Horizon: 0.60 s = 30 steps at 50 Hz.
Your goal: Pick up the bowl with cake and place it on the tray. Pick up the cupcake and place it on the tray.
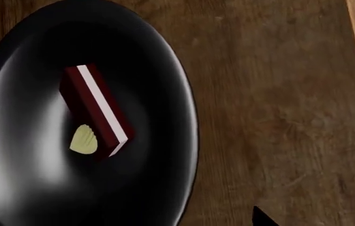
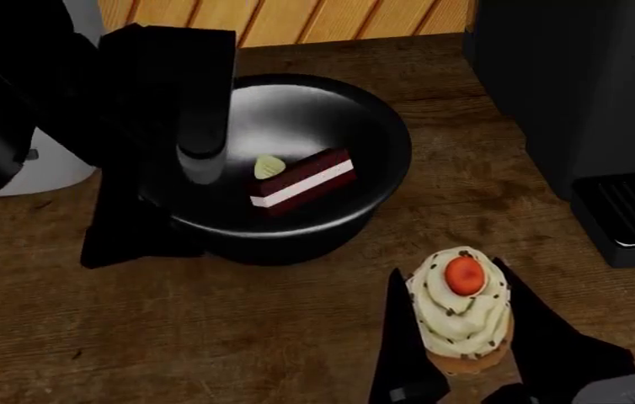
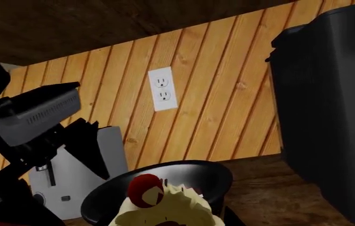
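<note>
black bowl (image 2: 295,168) sat on the wooden counter (image 2: 183,328), cake (image 2: 301,181) slice lying inside it with its pale green topping beside it. left gripper (image 2: 143,210) was at the bowl's left rim, dark fingers (image 2: 126,227) hanging down on either side of the wall; couldn't tell if it was clamped or apart. cupcake (image 2: 461,310) stood on the counter just in front of the bowl, apart from it. right gripper (image 2: 464,353) fingers sat on both sides of the cupcake, apparently gripping it. black appliance (image 2: 576,109) stood to the right of the bowl. tray wasn't in view.
</note>
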Tool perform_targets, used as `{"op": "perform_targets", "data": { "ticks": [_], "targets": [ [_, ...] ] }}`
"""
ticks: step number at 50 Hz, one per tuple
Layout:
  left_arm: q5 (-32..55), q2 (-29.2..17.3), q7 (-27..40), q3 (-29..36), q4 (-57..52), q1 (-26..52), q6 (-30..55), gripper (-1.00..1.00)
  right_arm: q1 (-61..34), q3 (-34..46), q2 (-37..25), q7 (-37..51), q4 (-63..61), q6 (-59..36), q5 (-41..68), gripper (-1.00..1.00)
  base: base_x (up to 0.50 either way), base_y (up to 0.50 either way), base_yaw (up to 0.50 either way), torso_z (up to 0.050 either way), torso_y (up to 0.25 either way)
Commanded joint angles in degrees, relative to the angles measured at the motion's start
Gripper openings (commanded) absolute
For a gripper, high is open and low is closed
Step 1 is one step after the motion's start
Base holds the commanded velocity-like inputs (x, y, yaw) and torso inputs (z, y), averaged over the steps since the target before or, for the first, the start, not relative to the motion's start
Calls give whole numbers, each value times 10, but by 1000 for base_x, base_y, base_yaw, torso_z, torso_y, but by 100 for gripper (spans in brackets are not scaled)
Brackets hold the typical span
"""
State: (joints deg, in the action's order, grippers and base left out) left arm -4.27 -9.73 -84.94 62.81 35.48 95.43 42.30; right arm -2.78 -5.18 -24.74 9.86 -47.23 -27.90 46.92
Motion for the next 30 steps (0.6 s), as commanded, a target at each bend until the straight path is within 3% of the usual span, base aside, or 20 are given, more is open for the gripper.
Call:
{"op": "perform_targets", "data": {
  "ticks": [1,24,30],
  "targets": [
    [1,16,-14,38,72,9,-44,100,-3,6,-1,-5,-2,-1,-19,-100,0,0,0,0,0],
    [32,93,-8,64,306,24,-206,100,-8,17,-4,-1,0,-1,-24,-100,0,0,0,0,0],
    [73,97,-4,102,318,23,-220,100,-10,20,-4,-1,3,0,-23,-100,0,0,0,0,0]
  ]
}}
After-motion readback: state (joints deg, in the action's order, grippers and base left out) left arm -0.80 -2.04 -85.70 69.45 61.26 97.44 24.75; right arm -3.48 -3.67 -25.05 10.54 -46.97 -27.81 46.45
